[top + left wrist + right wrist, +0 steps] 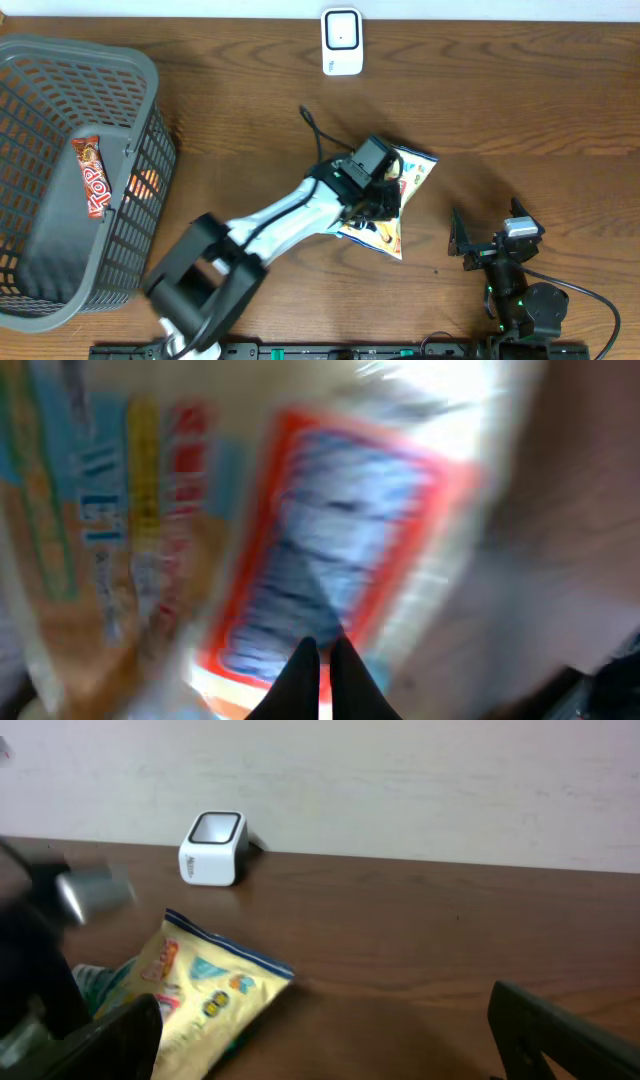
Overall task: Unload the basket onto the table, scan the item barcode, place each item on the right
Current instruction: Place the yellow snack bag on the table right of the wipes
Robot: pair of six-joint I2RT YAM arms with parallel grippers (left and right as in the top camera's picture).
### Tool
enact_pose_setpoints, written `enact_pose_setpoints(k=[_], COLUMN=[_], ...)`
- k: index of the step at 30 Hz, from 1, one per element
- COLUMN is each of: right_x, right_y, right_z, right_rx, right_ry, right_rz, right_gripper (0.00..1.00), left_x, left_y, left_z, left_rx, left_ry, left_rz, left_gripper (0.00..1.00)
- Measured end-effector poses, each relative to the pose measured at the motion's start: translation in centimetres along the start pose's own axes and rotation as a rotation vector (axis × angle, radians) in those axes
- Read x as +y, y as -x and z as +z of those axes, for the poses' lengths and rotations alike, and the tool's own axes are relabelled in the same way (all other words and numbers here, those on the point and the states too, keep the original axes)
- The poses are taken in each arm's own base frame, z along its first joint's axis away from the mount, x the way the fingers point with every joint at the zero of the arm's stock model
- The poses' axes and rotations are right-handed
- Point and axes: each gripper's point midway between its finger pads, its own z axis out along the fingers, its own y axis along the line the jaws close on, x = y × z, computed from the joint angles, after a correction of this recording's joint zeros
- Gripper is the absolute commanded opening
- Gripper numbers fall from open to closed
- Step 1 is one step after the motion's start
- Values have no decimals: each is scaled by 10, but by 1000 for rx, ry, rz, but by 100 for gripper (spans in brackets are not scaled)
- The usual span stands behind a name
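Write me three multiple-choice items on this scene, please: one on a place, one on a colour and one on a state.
1. Where is the scanner?
A. At the far edge of the table, beyond the snack bag
B. On top of the bag
C. At the near edge

2. What colour is the basket?
A. Red
B. Grey
C. White

3. How is the right claw?
A. Shut on the bag
B. Shut on nothing
C. Open and empty

Answers: 1 A, the overhead view shows it at the far edge; 2 B, its mesh is grey; 3 C, its fingers stand wide apart with only table between.
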Motion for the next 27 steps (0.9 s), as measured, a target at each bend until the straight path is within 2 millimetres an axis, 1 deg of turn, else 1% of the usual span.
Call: enact_pose_setpoints(k=[1, 2, 3, 4, 8, 12, 14, 15, 16, 17, 18, 19, 20, 21, 22, 23, 24, 25, 26, 27], right_x=[0, 0, 0, 0, 0, 0, 0, 0, 0, 0, 0, 0, 0, 0, 0, 0, 0, 0, 0, 0], right_y=[0, 0, 0, 0, 0, 0, 0, 0, 0, 0, 0, 0, 0, 0, 0, 0, 0, 0, 0, 0], right_z=[0, 0, 0, 0, 0, 0, 0, 0, 0, 0, 0, 0, 0, 0, 0, 0, 0, 0, 0, 0], right_rx=[0, 0, 0, 0, 0, 0, 0, 0, 0, 0, 0, 0, 0, 0, 0, 0, 0, 0, 0, 0], right_ry=[0, 0, 0, 0, 0, 0, 0, 0, 0, 0, 0, 0, 0, 0, 0, 0, 0, 0, 0, 0], right_rz=[0, 0, 0, 0, 0, 0, 0, 0, 0, 0, 0, 0, 0, 0, 0, 0, 0, 0, 0, 0], right_gripper=[99, 99, 99, 99, 99, 99, 99, 99, 99, 99, 99, 99, 99, 99, 99, 99, 99, 99, 99, 99], left_x=[6, 15, 18, 19, 12, 9, 8, 4, 0, -6, -16, -26, -35, -44, -51, -54, -55, -52, -47, -37], left_y=[-4, -9, -11, -13, -14, -15, -17, -16, -14, -8, 0, 9, 18, 26, 32, 38, 43, 48, 53, 59], left_z=[8, 22, 28, 32, 39, 38, 32, 23, 16, 3, -20, -42, -70, -97, -127, -154, -180, -208, -230, -261], left_rx=[21, 53, 64, 75, 88, 85, 82, 64, 44, 2, -64, -131, -210, -285, -363, -435, -501, -574, -634, -719], left_ry=[15, 34, 38, 33, 17, 18, 29, 31, 28, 31, 26, 15, 8, -4, -16, -20, -20, -11, 4, 31], left_rz=[-16, -36, -43, -49, -48, -43, -34, -12, 6, 29, 65, 93, 127, 153, 174, 192, 205, 204, 199, 180], left_gripper=[7, 7, 7, 7, 7, 7, 8, 8, 17, 25, 35, 53, 64, 72, 83, 90, 93, 94, 95, 96])
